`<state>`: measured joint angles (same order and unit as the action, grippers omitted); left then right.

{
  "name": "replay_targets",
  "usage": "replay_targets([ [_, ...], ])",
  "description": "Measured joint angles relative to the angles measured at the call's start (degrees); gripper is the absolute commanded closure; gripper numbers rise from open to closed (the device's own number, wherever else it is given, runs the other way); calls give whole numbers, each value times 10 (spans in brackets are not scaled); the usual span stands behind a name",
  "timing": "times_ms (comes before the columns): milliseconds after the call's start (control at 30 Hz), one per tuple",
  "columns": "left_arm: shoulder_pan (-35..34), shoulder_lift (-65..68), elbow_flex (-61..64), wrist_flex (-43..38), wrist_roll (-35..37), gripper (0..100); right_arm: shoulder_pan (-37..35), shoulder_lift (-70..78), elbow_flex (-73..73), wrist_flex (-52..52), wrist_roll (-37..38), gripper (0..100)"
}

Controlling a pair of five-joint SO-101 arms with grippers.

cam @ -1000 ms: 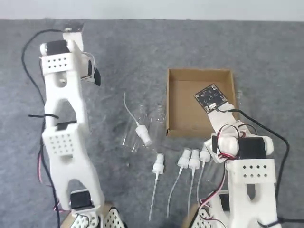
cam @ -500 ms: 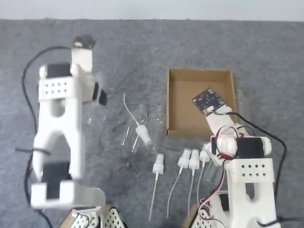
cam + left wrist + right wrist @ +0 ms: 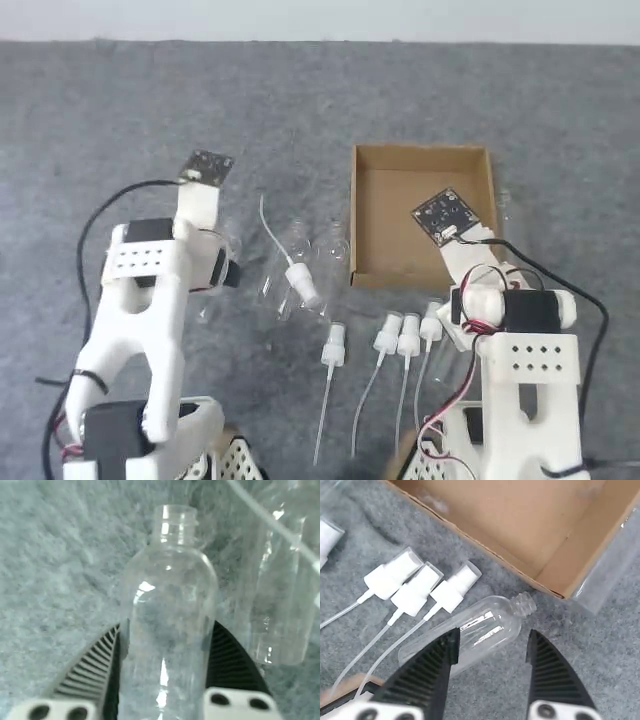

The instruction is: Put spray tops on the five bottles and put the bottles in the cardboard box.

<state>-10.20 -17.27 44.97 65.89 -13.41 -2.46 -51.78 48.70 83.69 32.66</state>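
My left gripper (image 3: 166,627) is open around a clear uncapped bottle (image 3: 167,595), its open neck pointing away from the wrist; in the high view this gripper (image 3: 215,268) is left of the loose bottles. Two clear bottles (image 3: 285,270) lie left of the cardboard box (image 3: 420,152), one with a spray top (image 3: 302,282) lying across it. My right gripper (image 3: 492,632) stands open over another clear bottle (image 3: 470,632) lying near the box corner (image 3: 520,520). Three spray tops (image 3: 417,592) lie side by side next to that bottle.
A further loose spray top (image 3: 333,346) with its long tube lies on the grey carpet, left of the row of three (image 3: 408,335). One more clear bottle (image 3: 503,205) lies against the box's right wall. The box floor is bare.
The left arm has drawn back from the far left of the table and come down beside the loose bottles. The right arm has hardly moved.
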Motion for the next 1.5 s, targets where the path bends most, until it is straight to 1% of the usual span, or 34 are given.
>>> replay_targets([
  [200, 0, -10, 12, -8, 0, 780, -2, 0, 0, 0, 0, 820],
  [367, 0, -11, 12, -2, 0, 694, -2, 0, 0, 0, 0, 820],
  [467, 1, -11, 10, 20, 0, 691, -2, 0, 0, 9, 0, 819],
  [567, 1, -11, 10, 25, 0, 691, -12, 0, -11, 24, -24, 764],
  [667, 0, -11, 10, 24, 0, 691, -57, 0, -52, 53, -51, 719],
  [733, 1, -11, 10, 24, 1, 699, -90, 0, -80, 72, -70, 724],
  [867, 0, -11, -11, 24, 4, 750, -159, -1, -115, 84, -92, 744],
  [967, 0, -11, -45, 36, 4, 752, -223, -1, -123, 77, -113, 753],
  [1167, -3, -11, -97, 66, 6, 752, -314, 0, -123, 25, -173, 753],
  [1233, -23, -11, -104, 66, 6, 752, -336, 4, -123, 10, -194, 753],
  [1367, -84, -11, -132, 66, 3, 751, -356, 76, -125, -36, -207, 753],
  [1433, -103, -11, -139, 66, -9, 750, -360, 122, -126, -80, -213, 753],
  [1500, -114, -11, -139, 66, -16, 750, -362, 167, -127, -135, -236, 753],
])
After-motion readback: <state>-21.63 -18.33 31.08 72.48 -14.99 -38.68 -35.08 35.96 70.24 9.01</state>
